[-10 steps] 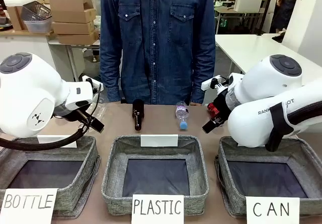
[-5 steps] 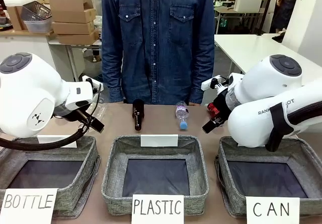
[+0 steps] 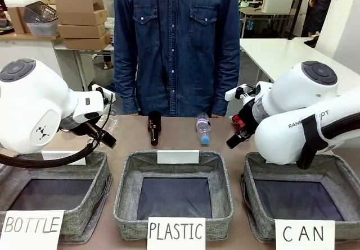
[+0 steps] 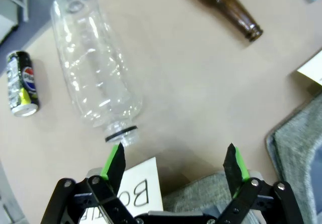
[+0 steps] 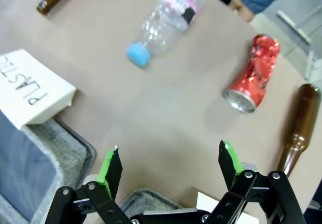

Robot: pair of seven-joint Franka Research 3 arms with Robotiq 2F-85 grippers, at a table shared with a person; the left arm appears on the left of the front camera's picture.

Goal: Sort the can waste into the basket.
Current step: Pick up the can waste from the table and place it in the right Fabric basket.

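Bright, diffuse indoor light, shadows soft. Front view sharp. Wrist views slightly soft, wide-angle bending at the edges; glints on red can [image 5: 253, 73].

Front across table [image 3: 179, 131]; wrists close above.

Stacked cardboard boxes [image 3: 81, 18] and a white table [image 3: 284, 56] behind.

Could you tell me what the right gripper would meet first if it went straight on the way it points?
The open right gripper would probably meet bare table, between the plastic bottle and the red can; depth is unclear.
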